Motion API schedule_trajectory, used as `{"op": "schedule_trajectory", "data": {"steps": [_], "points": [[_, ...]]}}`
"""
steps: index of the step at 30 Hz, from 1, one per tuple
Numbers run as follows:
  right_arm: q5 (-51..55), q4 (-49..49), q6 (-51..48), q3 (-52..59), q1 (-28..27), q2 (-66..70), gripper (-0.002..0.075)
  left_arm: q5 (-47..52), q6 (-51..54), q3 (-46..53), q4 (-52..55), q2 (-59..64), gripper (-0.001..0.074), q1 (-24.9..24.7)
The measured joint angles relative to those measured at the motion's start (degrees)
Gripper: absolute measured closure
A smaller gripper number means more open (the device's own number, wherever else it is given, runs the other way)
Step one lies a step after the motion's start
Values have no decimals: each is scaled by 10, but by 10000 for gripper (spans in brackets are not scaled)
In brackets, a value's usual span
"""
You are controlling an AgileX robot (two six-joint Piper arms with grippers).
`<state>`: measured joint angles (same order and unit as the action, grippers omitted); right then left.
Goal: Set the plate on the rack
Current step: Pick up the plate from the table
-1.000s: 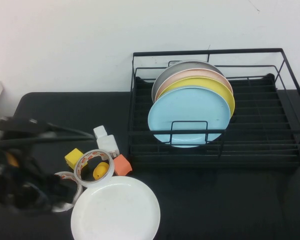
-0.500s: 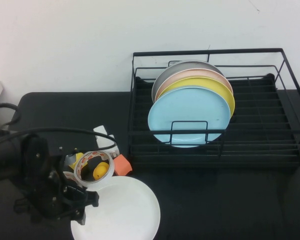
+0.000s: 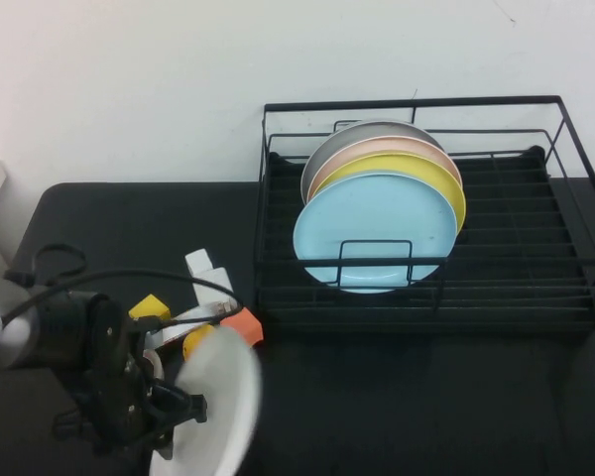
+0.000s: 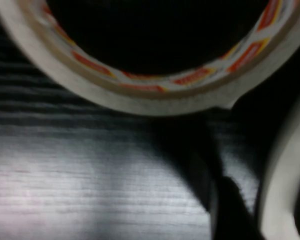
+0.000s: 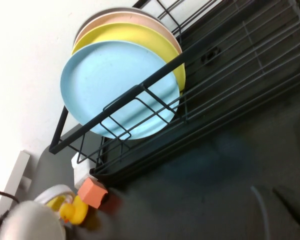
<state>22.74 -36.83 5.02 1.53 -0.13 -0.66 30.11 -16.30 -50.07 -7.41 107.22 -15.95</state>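
The white plate (image 3: 218, 405) is lifted off the table at the front left and tilted steeply, almost on edge. My left gripper (image 3: 176, 412) is shut on its left rim. In the left wrist view the plate's rim (image 4: 282, 185) sits in my left gripper (image 4: 270, 207). The black wire rack (image 3: 426, 297) stands at the back right and holds a light blue plate (image 3: 377, 228), a yellow plate (image 3: 446, 183) and two more behind. My right gripper (image 5: 282, 202) is out of the high view and hangs over the dark table in front of the rack (image 5: 140, 90).
A tape roll (image 4: 140, 85) lies just beside the left gripper. A yellow block (image 3: 148, 306), an orange block (image 3: 243, 323), a yellow duck (image 3: 193, 339) and a white bottle (image 3: 208, 273) crowd the table left of the rack. The black table (image 3: 426, 407) spreads in front of the rack.
My left arm came in from the left and closed on the plate's left rim. The plate went from lying flat on the table to being raised and tilted on edge.
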Motion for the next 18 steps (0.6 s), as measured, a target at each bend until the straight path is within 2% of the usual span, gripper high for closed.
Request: {"op": "schedule_trajectory", "data": {"steps": [12, 18], "points": [[0, 0, 0, 0, 0, 0, 728, -5, 0, -8, -10, 14, 473, 0], [0, 0, -1, 0, 0, 0, 728, -6, 40, -8, -66, 14, 475, 1]]}}
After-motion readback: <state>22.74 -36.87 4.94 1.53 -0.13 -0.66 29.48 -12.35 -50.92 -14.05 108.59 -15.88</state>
